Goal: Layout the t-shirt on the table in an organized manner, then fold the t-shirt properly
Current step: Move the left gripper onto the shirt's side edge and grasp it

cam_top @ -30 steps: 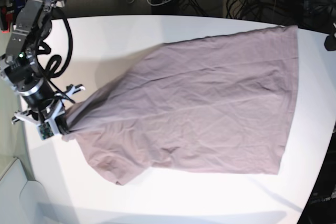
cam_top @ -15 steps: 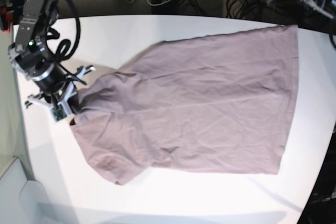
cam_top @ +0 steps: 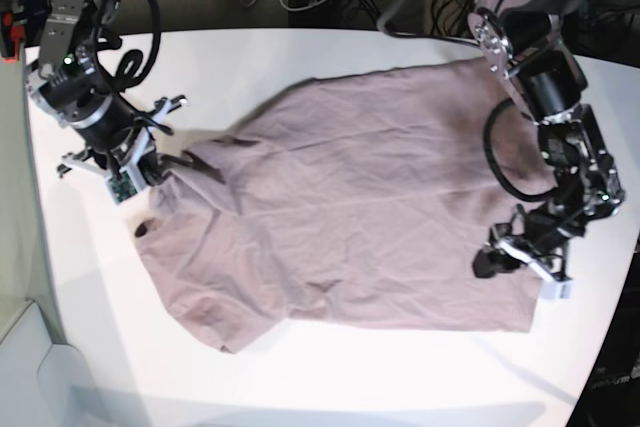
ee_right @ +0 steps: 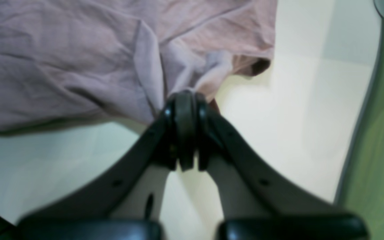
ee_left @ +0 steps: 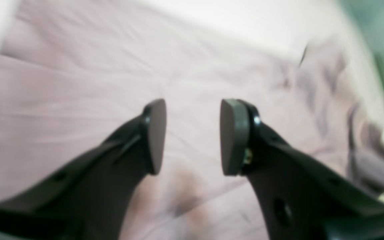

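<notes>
Laying-out step: right gripper [ee_right: 184, 100] pinches the t-shirt [cam_top: 380, 207] edge; left gripper [ee_left: 192, 136], part-open and empty above it, needs a hem to grasp.

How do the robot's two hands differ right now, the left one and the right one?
The left hand is open, its pads apart with nothing between them; the right hand is shut, pinching a bunched bit of the t-shirt. The left hangs over flat fabric near the shirt's hem end; the right sits at the crumpled opposite end, beside bare table. Both have dark, curved fingers and are working at the same shirt.
</notes>
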You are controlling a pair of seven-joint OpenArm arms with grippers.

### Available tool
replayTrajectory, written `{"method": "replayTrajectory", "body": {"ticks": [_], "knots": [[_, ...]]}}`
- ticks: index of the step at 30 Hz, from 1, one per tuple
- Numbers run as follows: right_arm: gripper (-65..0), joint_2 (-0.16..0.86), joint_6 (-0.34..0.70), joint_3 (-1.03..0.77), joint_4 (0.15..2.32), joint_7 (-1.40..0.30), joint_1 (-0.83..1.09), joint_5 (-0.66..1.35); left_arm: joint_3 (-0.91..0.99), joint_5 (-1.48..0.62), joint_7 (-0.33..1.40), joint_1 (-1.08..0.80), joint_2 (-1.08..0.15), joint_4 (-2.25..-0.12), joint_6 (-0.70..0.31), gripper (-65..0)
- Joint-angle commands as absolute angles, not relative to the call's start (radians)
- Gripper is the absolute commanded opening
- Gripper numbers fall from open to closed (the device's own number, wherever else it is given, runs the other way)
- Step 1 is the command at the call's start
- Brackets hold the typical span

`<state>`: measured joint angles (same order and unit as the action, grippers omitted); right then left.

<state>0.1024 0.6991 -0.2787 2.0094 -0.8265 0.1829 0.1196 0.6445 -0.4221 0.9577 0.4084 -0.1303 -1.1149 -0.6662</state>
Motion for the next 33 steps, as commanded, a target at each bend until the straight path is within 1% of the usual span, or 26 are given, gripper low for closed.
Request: {"method": "replayTrajectory", "body": {"ticks": [1,4,10,14,17,21,26,29,33], "knots": [[-65.0,0.111,0.698,-0.283,2.029,-0.808,0.176,0.13,0.639,-0.414,0.915,0.433,-0.147,-1.112,-0.67,-38.9],[-65.0,0.113,0.698,-0.283,2.029,-0.808,0.163,0.13,0.634,-0.354,0.88,0.433,-0.15,-1.049,-0.67,-38.9],[-65.0,0.114,0.698,-0.266,2.028,-0.809,0.068,0.128,0.634,-0.266,0.823,0.412,-0.177,-0.941,-0.67,-38.9],[-65.0,0.114,0.698,-0.17,2.025,-0.819,-0.015,0.127,0.636,-0.266,0.809,0.381,-0.208,-0.932,-0.673,-38.9],[-65.0,0.108,0.698,-0.068,2.025,-0.819,-0.036,0.127,0.636,-0.268,0.785,0.354,-0.242,-0.931,-0.671,-38.9],[-65.0,0.107,0.698,-0.004,2.022,-0.819,-0.013,0.127,0.639,-0.269,0.762,0.325,-0.297,-0.928,-0.671,-38.9],[-65.0,0.119,0.698,-0.002,2.02,-0.812,0.061,0.127,0.671,-0.268,0.745,0.303,-0.331,-0.926,-0.671,-38.9],[-65.0,0.171,0.698,-0.01,2.022,-0.817,0.101,0.127,0.72,-0.26,0.696,0.289,-0.328,-0.926,-0.671,-38.8],[-65.0,0.24,0.698,-0.01,2.022,-0.812,0.165,0.127,0.723,-0.263,0.682,0.278,-0.331,-0.924,-0.676,-38.8]]}}
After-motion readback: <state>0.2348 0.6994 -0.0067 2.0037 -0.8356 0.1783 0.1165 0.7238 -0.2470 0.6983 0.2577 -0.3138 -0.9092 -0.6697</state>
